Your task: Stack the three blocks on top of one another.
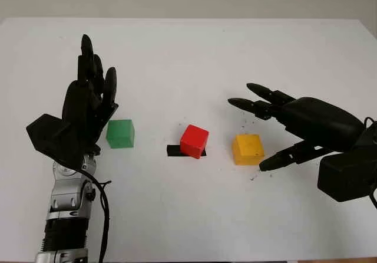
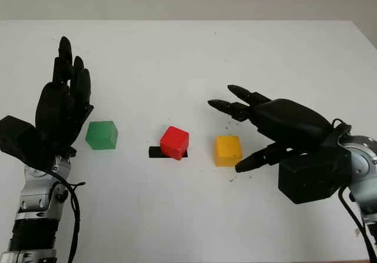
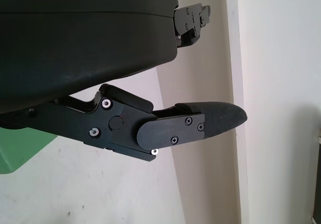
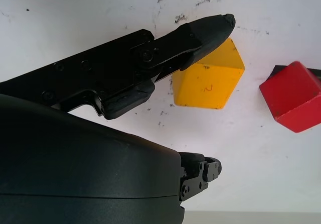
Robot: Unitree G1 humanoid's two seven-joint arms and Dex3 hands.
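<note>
Three blocks sit in a rough row across the middle of the white table (image 1: 188, 51), none of them stacked. The green block (image 1: 121, 133) is at the left end, the red block (image 1: 194, 141) in the middle and the yellow block (image 1: 247, 149) to the right, each standing apart from its neighbour. The red block rests on a small black strip (image 1: 174, 150), which it covers in part, so the strip's full length is hidden; the block looks turned a little relative to the other two.

The left hand (image 1: 88, 107) is held roughly level just beside the green block, on its outer side, fingers pointing slightly up and away from the robot. It is released and holds nothing. Whether its palm edge touches the green block cannot be told from the head views, since the hand's shell overlaps the block's near corner. In the left wrist view only a corner of the green block (image 3: 20, 151) shows, cut off by the picture's edge and the hand's black shell.

The right hand (image 1: 277, 127) hovers by the yellow block, on the side away from the red one, released and grasping nothing. Two fingers reach out beyond the block's far side and the thumb (image 1: 283, 158) points toward its near corner. In the right wrist view a fingertip (image 4: 210, 28) crosses in front of the yellow block's upper edge, hiding that corner; whether it touches is unclear. The red block is cut off at that picture's edge.
</note>
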